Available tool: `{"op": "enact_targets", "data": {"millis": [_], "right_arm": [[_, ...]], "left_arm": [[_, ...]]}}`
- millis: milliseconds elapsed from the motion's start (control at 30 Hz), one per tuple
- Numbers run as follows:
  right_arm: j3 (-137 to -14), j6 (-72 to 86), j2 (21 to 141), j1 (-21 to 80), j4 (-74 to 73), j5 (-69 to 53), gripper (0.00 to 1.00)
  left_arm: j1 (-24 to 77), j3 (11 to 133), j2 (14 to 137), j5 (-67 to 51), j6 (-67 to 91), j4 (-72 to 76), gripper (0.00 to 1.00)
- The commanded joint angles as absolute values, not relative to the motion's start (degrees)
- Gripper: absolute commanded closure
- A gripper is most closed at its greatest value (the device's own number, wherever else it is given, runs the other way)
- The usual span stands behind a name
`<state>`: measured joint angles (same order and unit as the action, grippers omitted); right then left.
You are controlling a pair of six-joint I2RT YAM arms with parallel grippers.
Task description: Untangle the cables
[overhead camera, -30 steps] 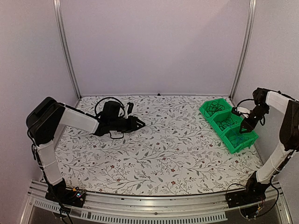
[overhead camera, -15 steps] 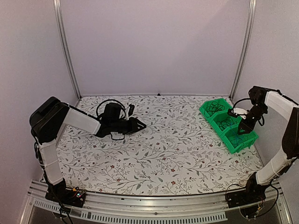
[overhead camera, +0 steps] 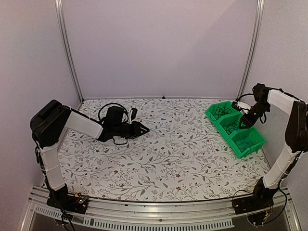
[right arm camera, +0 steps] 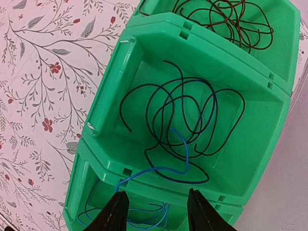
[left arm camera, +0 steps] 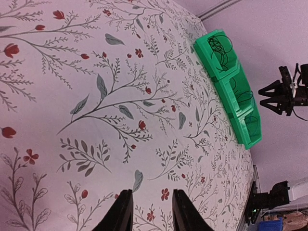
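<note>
Three green bins (right arm camera: 120, 72) stand in a row, also seen at the right in the top view (overhead camera: 256, 140). In the right wrist view the far bin holds a dark reddish cable (right arm camera: 226, 19), the middle bin a black cable coil (right arm camera: 163, 108) and the near bin a blue cable (right arm camera: 144, 211). One end of the blue cable arches over the divider into the middle bin. My right gripper (right arm camera: 156, 202) is open and empty above the near and middle bins (overhead camera: 244, 123). My left gripper (left arm camera: 151, 211) is open and empty, low over the cloth at the left (overhead camera: 143, 128).
A floral cloth (overhead camera: 168, 159) covers the table. Thick black cable loops (overhead camera: 113, 108) belong to the left arm. Walls and metal posts (overhead camera: 248, 53) close in the back and sides. The bins (left arm camera: 231, 86) and the right gripper (left arm camera: 276, 94) show far off in the left wrist view.
My right gripper has moved back from over the near bin toward the middle bin. The left arm has hardly moved.
</note>
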<state>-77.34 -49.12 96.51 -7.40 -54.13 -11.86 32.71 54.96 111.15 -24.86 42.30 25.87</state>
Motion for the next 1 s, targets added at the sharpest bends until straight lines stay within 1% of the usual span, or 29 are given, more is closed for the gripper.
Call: {"op": "enact_targets", "data": {"millis": [0,267,433,600,733,967], "right_arm": [[-77.39,-52.29,96.77,-5.98,-50.08,-7.82,0.55],[-69.92,-59.76,94.78,-3.33,-43.57,-1.77,0.55],[-67.44,-62.19,94.46,-2.35,-40.11,1.78,0.55],[-67.35,-62.99,95.16,-2.11,-39.45,1.34,0.55],[-69.85,-60.90,95.16,-2.11,-41.62,0.65,0.62],[-71.64,-57.43,87.81,-0.93,-48.66,-7.61,0.70]], "left_arm": [[32.02,54.01,109.65,-24.39,42.55,26.55,0.73],[32.02,53.88,109.44,-24.25,43.15,26.63,0.73],[31.95,53.96,108.97,-23.96,42.88,25.77,0.73],[31.94,53.88,108.96,-23.77,43.15,25.83,0.74],[31.95,53.81,108.69,-23.90,43.29,25.77,0.74],[31.91,54.32,109.36,-23.76,43.24,25.55,0.74]]}}
